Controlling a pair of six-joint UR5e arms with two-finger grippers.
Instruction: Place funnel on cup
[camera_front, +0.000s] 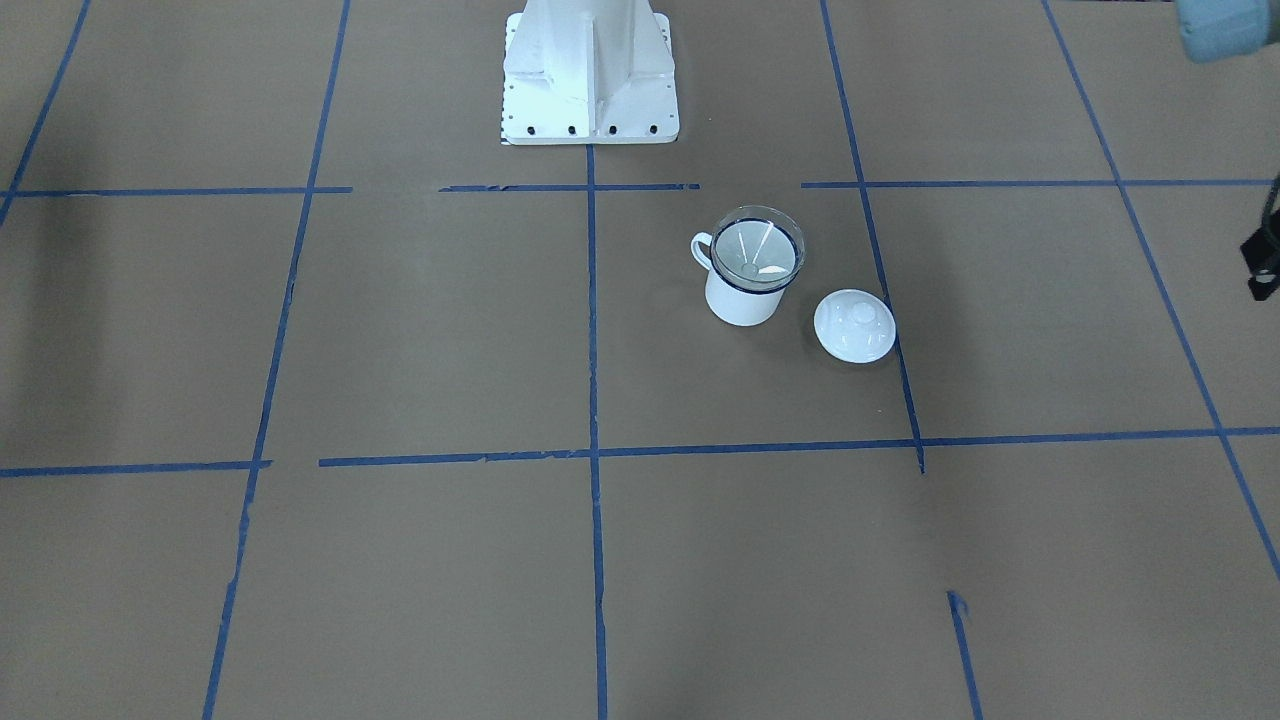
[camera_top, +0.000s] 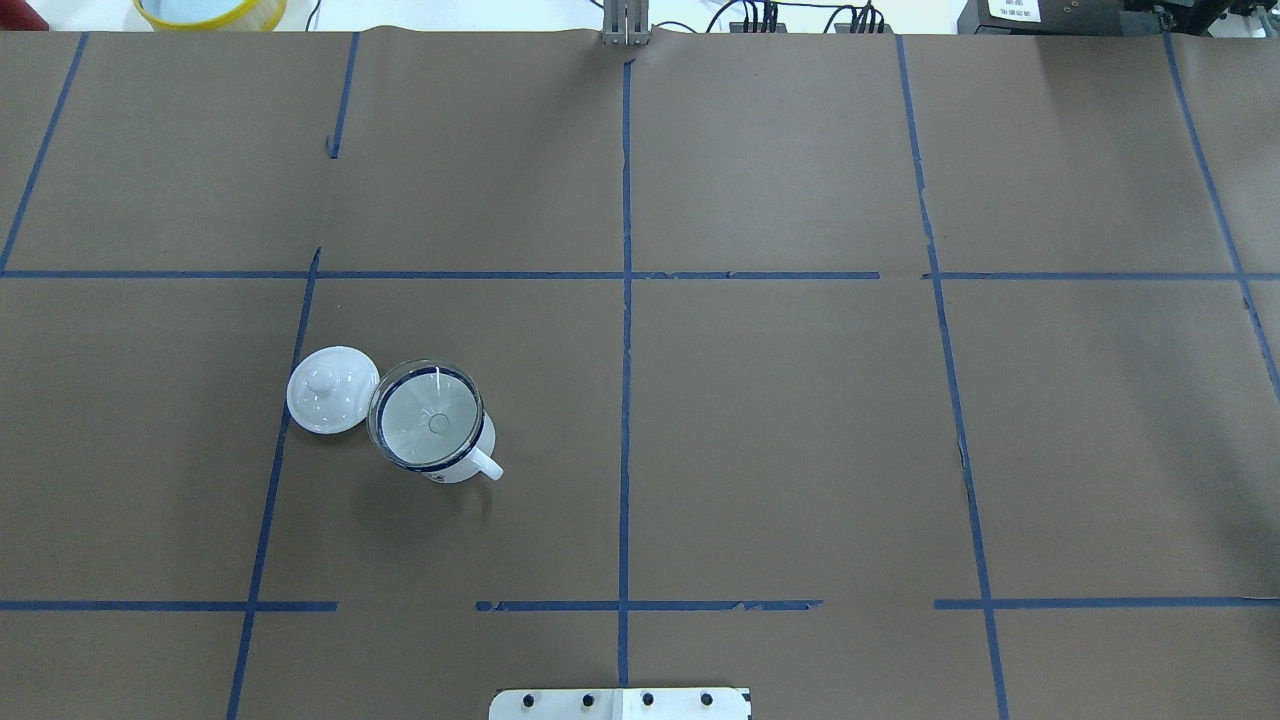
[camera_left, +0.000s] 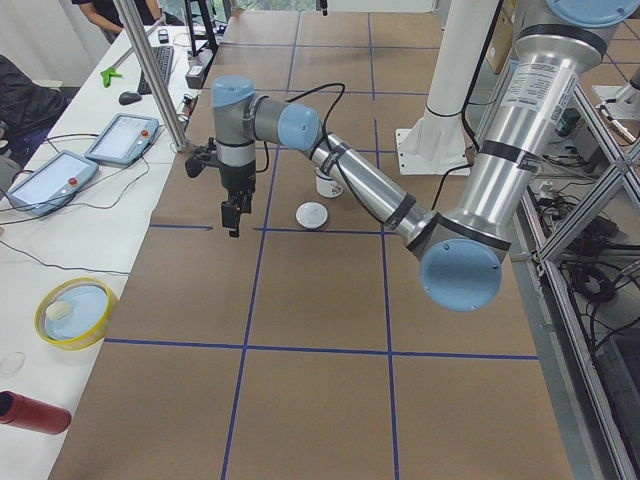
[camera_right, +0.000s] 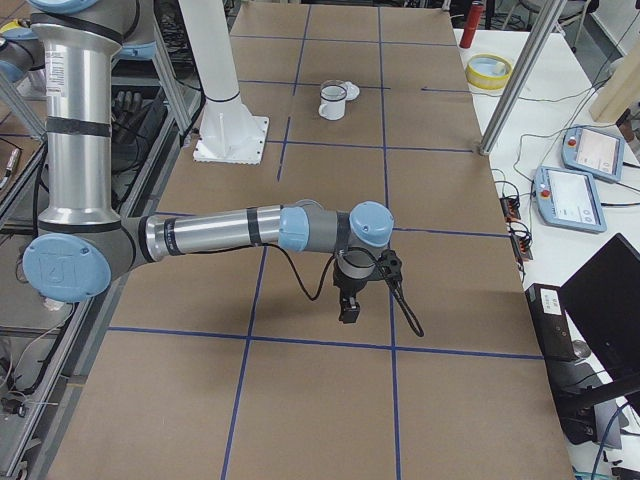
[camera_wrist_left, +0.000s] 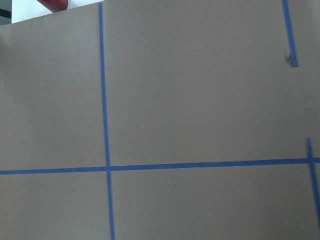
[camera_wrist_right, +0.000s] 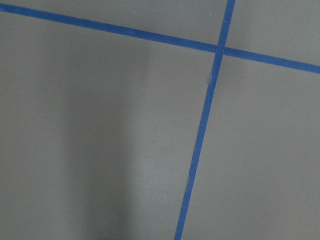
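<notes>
The funnel (camera_top: 430, 420) sits in the mouth of the cup (camera_top: 462, 468), a bit left of the middle in the overhead view. Its wide clear rim rests on the cup's dark blue rim, and its thin spout points down inside. It looks level to me. The cup stands upright on the bench (camera_top: 800, 450), with its small handle toward the lower right of that view. A white lid (camera_top: 330, 390) with a knob lies just beside the cup, on its left. So I think the job is done: the funnel is on the cup and nothing holds it. My left end effector (camera_left: 232, 225) hangs over the bench in the upper left of the left side view, well apart from the cup. My right end effector (camera_right: 349, 312) hangs over bare bench in the middle of the right side view, far from the cup. I see them only from the side, so I cannot tell how far open they are. I see nothing in either one. My wrist cameras show brown bench and blue tape lines (camera_wrist_left: 105, 125), with a bit of red and white in a corner of the left one. I judge nothing is left but a check that the funnel sits steady.
</notes>
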